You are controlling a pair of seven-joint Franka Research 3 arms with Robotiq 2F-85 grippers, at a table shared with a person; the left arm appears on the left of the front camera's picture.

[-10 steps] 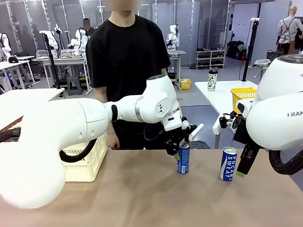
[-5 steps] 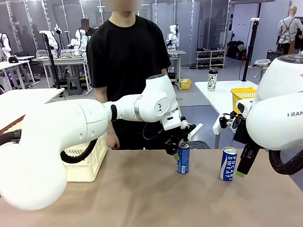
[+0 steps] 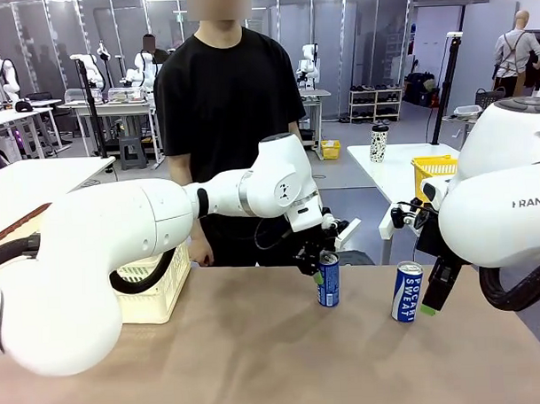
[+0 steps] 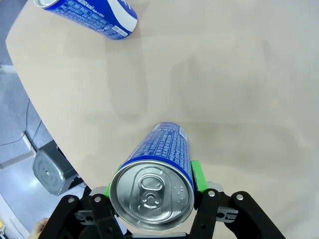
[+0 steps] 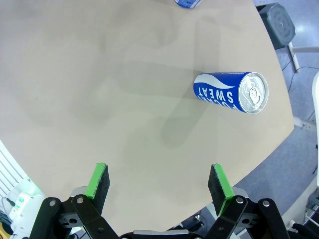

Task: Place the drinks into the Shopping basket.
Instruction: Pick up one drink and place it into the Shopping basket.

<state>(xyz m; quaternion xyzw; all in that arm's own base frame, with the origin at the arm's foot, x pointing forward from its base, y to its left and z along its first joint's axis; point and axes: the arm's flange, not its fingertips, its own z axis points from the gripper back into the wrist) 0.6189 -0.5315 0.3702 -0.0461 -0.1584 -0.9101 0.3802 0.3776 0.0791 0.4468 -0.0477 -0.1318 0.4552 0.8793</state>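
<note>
A blue drink can (image 3: 327,280) stands upright near the table's far edge, with my left gripper (image 3: 320,259) shut on its upper part. In the left wrist view the can's top (image 4: 152,191) sits between the green pads (image 4: 197,174) of my left gripper (image 4: 154,181). A second blue Pocari Sweat can (image 3: 406,292) stands to the right. My right gripper (image 3: 431,304) hangs open just beside it. In the right wrist view, that can (image 5: 230,92) lies beyond my right gripper (image 5: 158,181), whose fingers are wide apart with nothing between them. The cream lattice Shopping basket (image 3: 159,290) is at the left, mostly behind my left arm.
A person in a black shirt (image 3: 224,106) stands at the far side, right behind the basket and the held can. A side table at the right carries a yellow mesh basket (image 3: 434,170) and a spotted tumbler (image 3: 379,143). Bare tabletop (image 3: 276,361) stretches in front.
My left gripper's fingers have closed onto the blue can, which has shifted very slightly. My right arm and the second can have not moved.
</note>
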